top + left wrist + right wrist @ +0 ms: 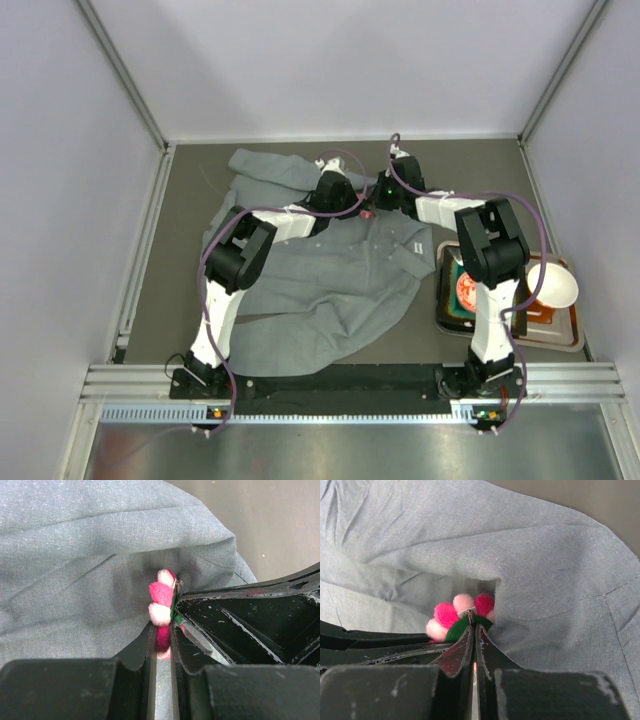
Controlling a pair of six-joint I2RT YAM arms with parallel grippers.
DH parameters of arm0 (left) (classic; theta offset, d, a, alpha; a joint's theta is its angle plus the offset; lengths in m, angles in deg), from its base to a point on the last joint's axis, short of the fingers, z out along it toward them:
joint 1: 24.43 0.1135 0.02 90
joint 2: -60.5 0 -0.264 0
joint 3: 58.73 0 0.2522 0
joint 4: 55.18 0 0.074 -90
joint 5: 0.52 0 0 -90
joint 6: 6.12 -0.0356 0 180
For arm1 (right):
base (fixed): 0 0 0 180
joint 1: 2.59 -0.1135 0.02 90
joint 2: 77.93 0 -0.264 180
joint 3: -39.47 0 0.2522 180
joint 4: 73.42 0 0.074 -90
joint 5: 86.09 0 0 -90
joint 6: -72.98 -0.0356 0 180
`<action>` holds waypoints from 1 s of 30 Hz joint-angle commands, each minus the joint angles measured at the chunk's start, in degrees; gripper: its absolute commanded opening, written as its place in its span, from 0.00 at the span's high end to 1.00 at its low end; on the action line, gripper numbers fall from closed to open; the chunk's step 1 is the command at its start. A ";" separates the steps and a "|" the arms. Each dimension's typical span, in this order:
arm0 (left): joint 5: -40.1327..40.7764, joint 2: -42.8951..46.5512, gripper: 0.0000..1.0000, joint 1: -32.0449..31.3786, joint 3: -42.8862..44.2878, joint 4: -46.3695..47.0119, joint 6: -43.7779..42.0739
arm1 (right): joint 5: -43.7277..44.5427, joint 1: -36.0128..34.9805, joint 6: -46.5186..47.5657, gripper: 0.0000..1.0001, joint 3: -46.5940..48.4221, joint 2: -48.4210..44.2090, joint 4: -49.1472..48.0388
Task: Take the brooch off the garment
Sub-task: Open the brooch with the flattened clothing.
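Two pincers were at the brooch (447,614): the right pincer (474,626) was clamped shut on it, the left pincer (162,637) gripped it by its pink and white pompoms. The left likely needed to hold the brooch steady while the right drew the pin straight out, lest cloth tear.

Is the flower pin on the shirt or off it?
Seems on: the pin sits snug in puckered shirt cloth, not lifted clear.
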 commanded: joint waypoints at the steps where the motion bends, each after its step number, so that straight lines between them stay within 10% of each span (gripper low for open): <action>1: -4.11 0.94 1.00 -1.47 1.05 5.58 0.26 | -4.30 -2.08 0.34 1.00 1.84 3.45 -1.09; 14: -3.76 0.94 1.00 -1.56 3.16 0.23 -2.29 | -2.37 -2.08 4.47 0.72 3.51 2.31 1.71; 30: -1.91 -0.73 1.00 -3.58 11.16 -7.08 -4.93 | 0.18 -4.01 7.20 0.78 6.24 3.80 4.80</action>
